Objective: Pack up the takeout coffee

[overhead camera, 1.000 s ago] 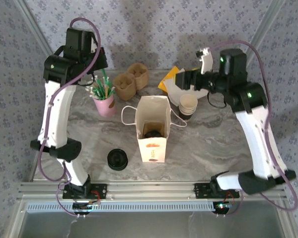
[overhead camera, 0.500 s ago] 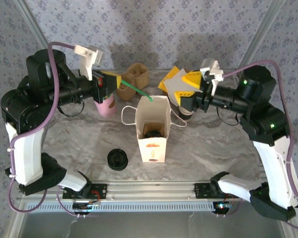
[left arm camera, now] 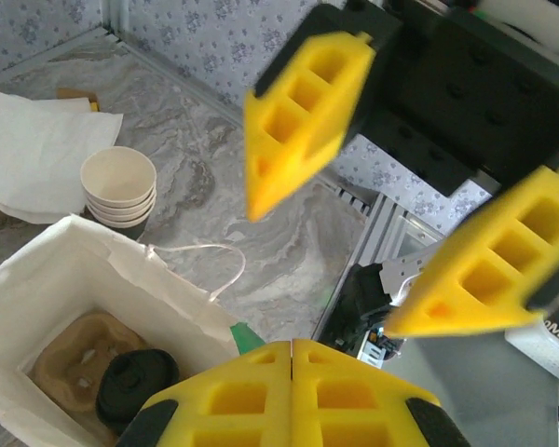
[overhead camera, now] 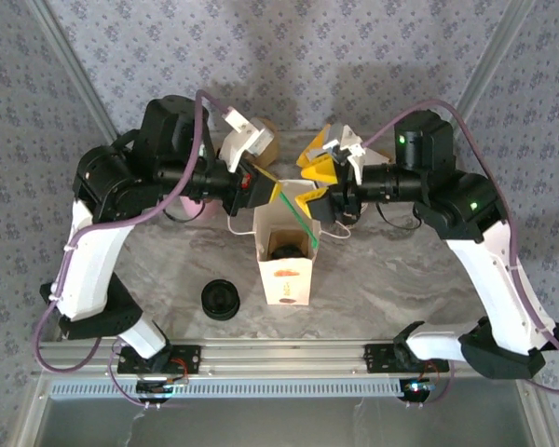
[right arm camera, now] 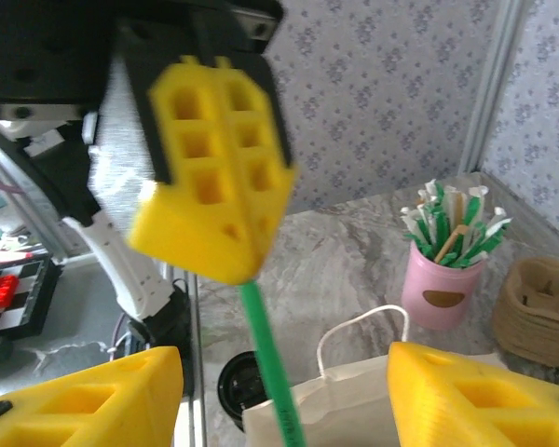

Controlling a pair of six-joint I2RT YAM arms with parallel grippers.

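Observation:
The takeout coffee [overhead camera: 284, 251] stands inside the open white paper bag [overhead camera: 285, 279]. Its black lid [left arm camera: 135, 386] shows beside a brown cardboard carrier. My left gripper [overhead camera: 265, 189] hovers over the bag's far rim, shut on a green straw [overhead camera: 303, 226] that slants down over the bag mouth. In the left wrist view my left gripper [left arm camera: 292, 346] has its pads pressed together, with a green straw [left arm camera: 245, 333] tip beside them. My right gripper [overhead camera: 315, 184] faces it, open. In the right wrist view the green straw [right arm camera: 270, 363] hangs between the spread fingers of my right gripper [right arm camera: 284, 400], touching neither.
A low pile of black lids [overhead camera: 221, 300] lies left of the bag. A stack of lidless cups [left arm camera: 118, 186] and white napkins [left arm camera: 28, 149] sit behind the bag. A pink holder of straws [right arm camera: 444, 270] and a cardboard carrier [right arm camera: 540, 307] stand at the back.
My left arm swung right from the pink holder, carrying the green straw over the bag. My right gripper moved left to face it and its fingers narrowed a little.

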